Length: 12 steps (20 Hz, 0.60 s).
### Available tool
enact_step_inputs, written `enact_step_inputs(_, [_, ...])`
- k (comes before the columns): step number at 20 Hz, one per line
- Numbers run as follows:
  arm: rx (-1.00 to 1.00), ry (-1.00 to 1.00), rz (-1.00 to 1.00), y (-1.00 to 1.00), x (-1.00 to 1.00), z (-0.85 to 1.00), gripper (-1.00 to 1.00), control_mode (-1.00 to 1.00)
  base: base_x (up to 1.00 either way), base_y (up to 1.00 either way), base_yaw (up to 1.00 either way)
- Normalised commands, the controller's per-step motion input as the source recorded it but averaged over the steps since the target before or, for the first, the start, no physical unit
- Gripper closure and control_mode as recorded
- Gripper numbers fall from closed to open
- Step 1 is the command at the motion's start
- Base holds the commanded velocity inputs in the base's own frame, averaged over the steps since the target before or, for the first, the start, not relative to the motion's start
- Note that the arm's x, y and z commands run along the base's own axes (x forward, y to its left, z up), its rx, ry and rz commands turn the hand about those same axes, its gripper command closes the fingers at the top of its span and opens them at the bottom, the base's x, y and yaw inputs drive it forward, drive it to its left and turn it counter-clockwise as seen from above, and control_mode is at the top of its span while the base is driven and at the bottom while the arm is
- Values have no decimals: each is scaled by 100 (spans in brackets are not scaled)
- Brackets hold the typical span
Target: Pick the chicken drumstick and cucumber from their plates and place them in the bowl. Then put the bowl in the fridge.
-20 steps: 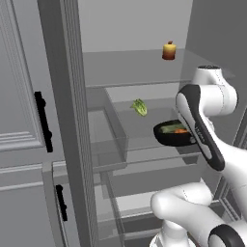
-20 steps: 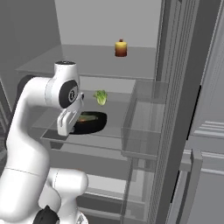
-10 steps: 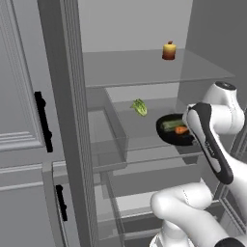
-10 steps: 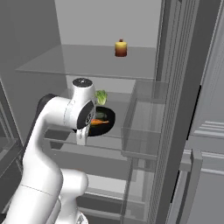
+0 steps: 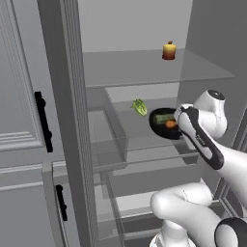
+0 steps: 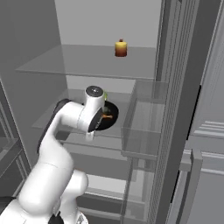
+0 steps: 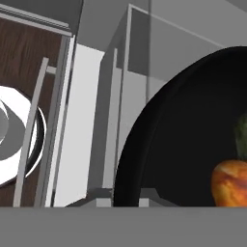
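Bowl [image 5: 163,126], glossy black, sits over the middle glass shelf [image 5: 144,140] inside the open fridge [image 6: 175,87], right of the shelf's centre in the left base view. Chicken drumstick [image 5: 171,124] lies inside it, orange-brown, with the dark green cucumber [image 5: 164,117] just behind it. Hand view: bowl rim [image 7: 144,144] curves across the right half, drumstick [image 7: 230,183] at the lower right, a sliver of green cucumber [image 7: 240,130] above it.

Jaws closed narrow, and the bowl's near rim runs right down between the finger tips in the hand view; gripper [image 7: 125,195] has hold of the bowl by that rim. Whether the bowl's base touches the shelf, cannot tell.

Leafy green vegetable [image 5: 139,106] lies on the same shelf, just left of the bowl and apart from it. Small yellow-orange jar [image 6: 120,48] stands on the upper shelf, well above. Cabinet doors with black handles stand at left.
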Motion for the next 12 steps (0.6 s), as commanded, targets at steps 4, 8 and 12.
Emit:
enact_step_inputs(4, [1,1,0,-3,55,-35,100,-100,0,0,0])
enact_step_inputs(8, [0,1,0,0,44,-40,100,-100,0,0,0])
enact_step_inputs(12, [0,0,0,0,48,-45,100,-100,0,0,0])
